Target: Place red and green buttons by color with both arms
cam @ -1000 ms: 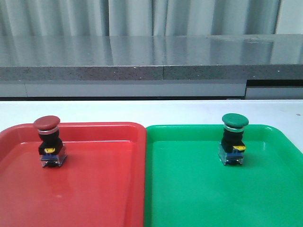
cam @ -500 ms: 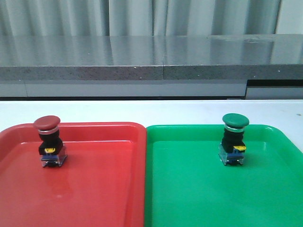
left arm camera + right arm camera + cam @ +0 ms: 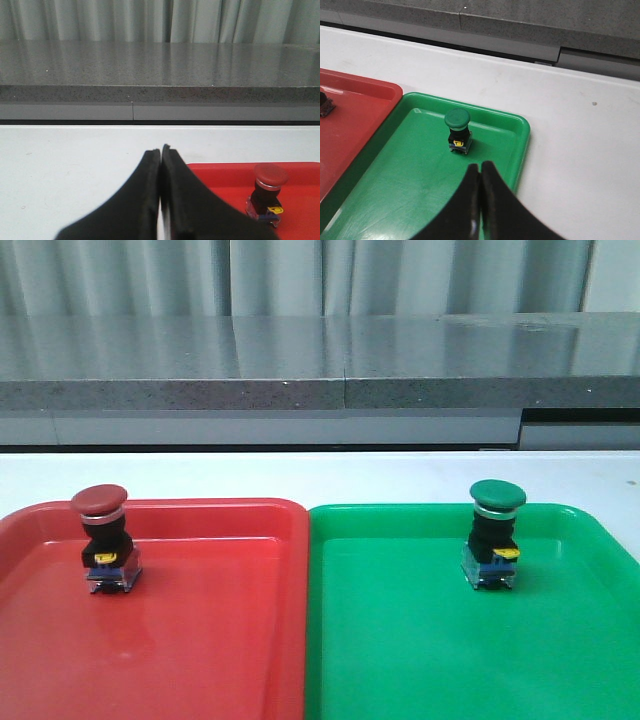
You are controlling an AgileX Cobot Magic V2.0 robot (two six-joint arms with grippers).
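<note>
The red button (image 3: 104,538) stands upright in the red tray (image 3: 200,640), near its far left corner. It also shows in the left wrist view (image 3: 268,192). The green button (image 3: 493,534) stands upright in the green tray (image 3: 450,660), toward its far side; it also shows in the right wrist view (image 3: 457,131). My left gripper (image 3: 161,149) is shut and empty, off the left of the red tray over the white table. My right gripper (image 3: 481,166) is shut and empty, above the green tray on the near side of the green button. Neither gripper shows in the front view.
The two trays lie side by side on a white table (image 3: 320,475). A grey stone counter (image 3: 320,370) runs along the table's far edge, with curtains behind it. Bare white table (image 3: 580,150) lies right of the green tray.
</note>
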